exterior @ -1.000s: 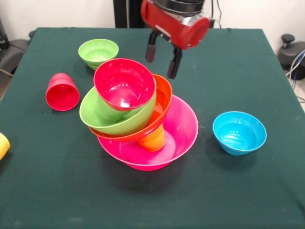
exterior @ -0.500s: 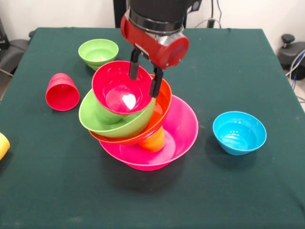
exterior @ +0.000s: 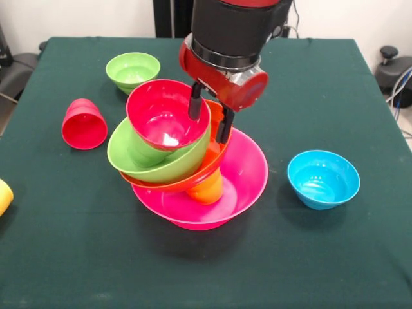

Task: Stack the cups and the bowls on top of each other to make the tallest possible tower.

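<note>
Far left edge: yellow cup (exterior: 3,196), partly cut off; red cup (exterior: 84,124) on its side at mid-left; small green bowl (exterior: 132,70) upper left; tower (exterior: 193,161) at centre, tilted left: pink bowl (exterior: 248,177) as base, orange cup (exterior: 207,188) inside it, orange bowl (exterior: 221,132), large green bowl (exterior: 154,164), red bowl (exterior: 166,114) on top; gripper (exterior: 209,119) fingers spread, released, straddling the red bowl's right rim; blue bowl (exterior: 323,179) alone at right.

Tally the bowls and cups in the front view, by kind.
Bowls: 6, namely pink, orange, large green, red, small green, blue
Cups: 3, namely red, orange, yellow cut by the edge
Total: 9
</note>
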Motion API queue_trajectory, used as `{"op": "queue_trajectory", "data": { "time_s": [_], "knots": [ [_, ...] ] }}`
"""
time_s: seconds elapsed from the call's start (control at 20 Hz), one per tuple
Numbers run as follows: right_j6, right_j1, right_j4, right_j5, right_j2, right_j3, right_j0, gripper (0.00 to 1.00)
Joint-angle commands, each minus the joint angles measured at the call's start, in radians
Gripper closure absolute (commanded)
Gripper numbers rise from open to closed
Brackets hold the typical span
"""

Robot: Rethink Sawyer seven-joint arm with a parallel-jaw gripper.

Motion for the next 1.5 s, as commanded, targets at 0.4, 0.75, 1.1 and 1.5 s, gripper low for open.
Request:
{"op": "queue_trajectory", "data": {
  "time_s": [0.4,0.75,1.1,1.5],
  "knots": [
    [-0.074,-0.081,-0.021,0.115,0.040,0.067,0.048,0.00],
    [0.146,-0.135,0.033,0.147,-0.057,0.128,0.100,0.00],
    [0.332,-0.120,0.133,0.128,-0.139,0.171,0.155,0.00],
    [0.442,-0.056,0.196,0.078,-0.230,0.166,0.214,0.00]
  ]
}}
